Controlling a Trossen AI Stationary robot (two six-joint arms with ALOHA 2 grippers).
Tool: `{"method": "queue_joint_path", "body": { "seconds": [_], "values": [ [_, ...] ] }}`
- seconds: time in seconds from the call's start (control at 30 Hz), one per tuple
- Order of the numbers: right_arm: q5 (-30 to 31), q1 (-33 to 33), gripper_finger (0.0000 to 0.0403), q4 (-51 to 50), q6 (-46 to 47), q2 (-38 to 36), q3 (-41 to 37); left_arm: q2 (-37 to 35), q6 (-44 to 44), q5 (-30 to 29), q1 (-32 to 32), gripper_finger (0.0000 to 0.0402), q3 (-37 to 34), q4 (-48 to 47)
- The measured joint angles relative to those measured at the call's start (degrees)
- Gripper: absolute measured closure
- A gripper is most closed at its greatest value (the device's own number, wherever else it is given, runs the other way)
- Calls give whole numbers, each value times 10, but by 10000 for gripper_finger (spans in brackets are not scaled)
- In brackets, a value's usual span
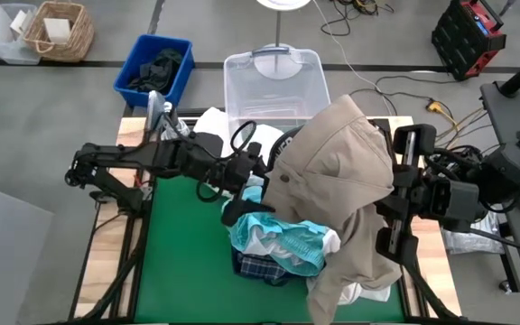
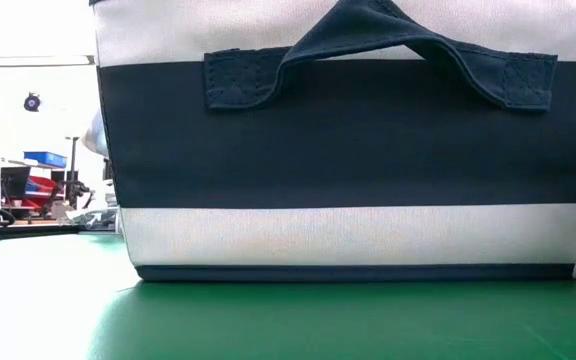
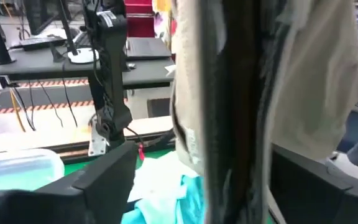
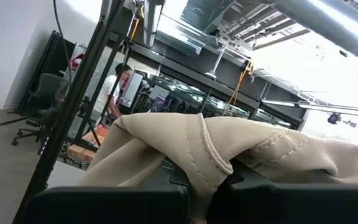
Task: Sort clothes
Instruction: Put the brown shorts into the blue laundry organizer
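Observation:
A khaki beige garment [image 1: 346, 171] is held up high over the table's middle and right. My right gripper [image 4: 201, 186] is at its right edge, pointing up and shut on it. My left gripper [image 1: 253, 171] reaches in from the left to the garment's left edge. Its fingers [image 3: 104, 180] stand wide open, and the hanging cloth [image 3: 229, 93] is between or just beyond them. Below, the navy-and-white fabric box [image 2: 348, 170] holds a teal garment [image 1: 287, 236], a plaid one [image 1: 258, 267] and white pieces [image 1: 258, 242]. My right gripper pinches a seamed fold of the khaki garment [image 4: 211, 163] between its two fingers, which point upward. The cloth drapes over the gripper's fingertips. Its lower end [image 1: 350, 284] hangs slack to the box and the table's near right. Whether my left gripper touches the cloth, I cannot tell.
A clear plastic bin [image 1: 273, 86] stands at the table's far edge. A blue bin [image 1: 154, 70] with dark clothes is at the far left, and a wicker basket [image 1: 57, 29] is beyond it. The green mat [image 1: 183, 262] is bare at the near left. Cables lie on the floor behind.

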Motion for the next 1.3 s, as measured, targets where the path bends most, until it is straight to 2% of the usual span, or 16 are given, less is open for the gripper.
{"method": "queue_joint_path", "body": {
  "seconds": [0.1,0.23,0.3,0.37,0.43,0.83,0.93,1.03,1.3],
  "values": [
    [0,-1,394,0,0,0,0,0,9,-14,0,141,-8,5],
    [7,-7,394,-7,-6,0,0,0,25,-16,0,262,-9,11],
    [35,-12,394,-26,-14,0,0,-1,33,-12,0,341,-9,20],
    [77,-17,394,-53,-12,0,0,-4,34,-11,0,384,-7,30],
    [101,-27,394,-85,7,0,0,-8,30,-12,0,389,4,33],
    [105,-104,394,-270,172,41,0,-10,5,-28,1,400,112,61],
    [84,-123,394,-309,206,59,0,-8,4,-29,0,401,126,60],
    [58,-138,394,-351,246,77,0,-8,-8,-55,0,401,129,59],
    [50,-161,391,-391,311,111,0,-11,-10,-67,0,401,158,66]
  ]
}}
